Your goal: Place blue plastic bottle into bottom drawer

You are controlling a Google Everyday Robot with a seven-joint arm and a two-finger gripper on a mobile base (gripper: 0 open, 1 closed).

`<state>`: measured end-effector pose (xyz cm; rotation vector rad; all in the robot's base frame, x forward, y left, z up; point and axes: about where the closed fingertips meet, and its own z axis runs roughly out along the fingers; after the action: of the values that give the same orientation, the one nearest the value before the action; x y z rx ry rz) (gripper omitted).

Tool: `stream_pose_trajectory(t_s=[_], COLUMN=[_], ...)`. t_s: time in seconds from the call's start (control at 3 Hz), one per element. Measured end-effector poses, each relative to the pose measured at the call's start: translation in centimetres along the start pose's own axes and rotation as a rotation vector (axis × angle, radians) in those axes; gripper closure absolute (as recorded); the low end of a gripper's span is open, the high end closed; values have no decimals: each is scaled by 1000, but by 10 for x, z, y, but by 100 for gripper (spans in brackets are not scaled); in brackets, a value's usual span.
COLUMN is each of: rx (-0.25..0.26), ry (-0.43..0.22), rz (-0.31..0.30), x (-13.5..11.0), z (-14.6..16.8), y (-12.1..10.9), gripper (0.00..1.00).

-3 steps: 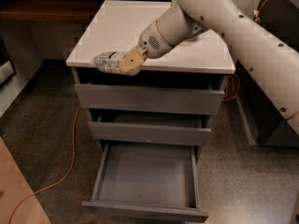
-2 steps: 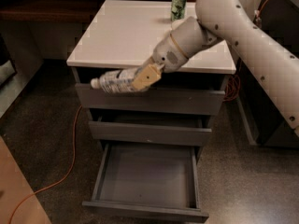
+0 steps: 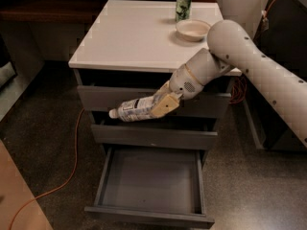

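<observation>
Camera view: transport step, by the look. Grips a small clear plastic bottle with whitish cap (image 3: 135, 109) sideways in the tan two-finger gripper (image 3: 162, 106), pinched at its base between the jaws, below the middle of the front edge of the white worktop (image 3: 139, 37). Calls next for lowering into the open grey bottom drawer (image 3: 148, 178), then releasing.

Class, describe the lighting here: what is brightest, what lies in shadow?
Camera view: white cabinet top brightest; gap beneath it dark; bottom drawer dim inside; the gripper, before the upper drawers, holds the blue plastic bottle in fair light.
</observation>
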<state>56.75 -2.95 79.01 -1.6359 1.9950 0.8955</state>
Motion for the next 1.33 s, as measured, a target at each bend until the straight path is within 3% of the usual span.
stream_pose_trajectory(t_s=[0.33, 0.67, 1.33], rx=[56, 121, 117], ry=[34, 82, 111], rz=[12, 45, 62], x=[31, 76, 87], z=[21, 68, 80], y=[-11, -32, -39], gripper=[100, 100, 100])
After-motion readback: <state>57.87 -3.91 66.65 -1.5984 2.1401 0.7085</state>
